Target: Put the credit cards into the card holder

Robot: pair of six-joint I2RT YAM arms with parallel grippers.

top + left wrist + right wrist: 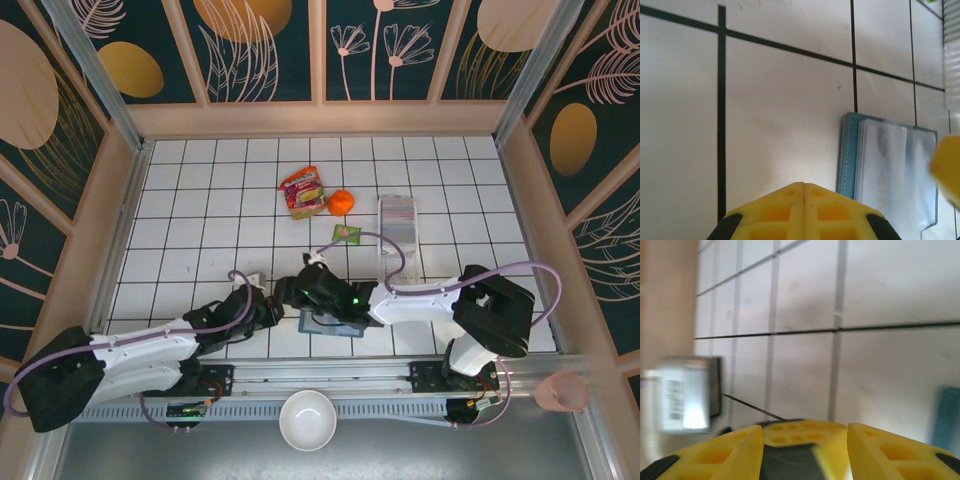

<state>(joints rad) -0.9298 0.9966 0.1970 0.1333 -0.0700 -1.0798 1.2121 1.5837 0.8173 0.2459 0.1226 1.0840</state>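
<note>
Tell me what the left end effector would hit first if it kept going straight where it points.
Probably just bare white tile; the shut left end effector aims past the card holder, which lies to its right.

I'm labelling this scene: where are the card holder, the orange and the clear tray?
card holder (pixel 887 172): left wrist view, on its clear inner sleeve.
orange (pixel 341 203): top view, on its middle.
clear tray (pixel 400 222): top view, on its far half.

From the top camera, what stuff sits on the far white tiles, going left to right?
Red snack bag → orange → clear plastic tray.
</note>
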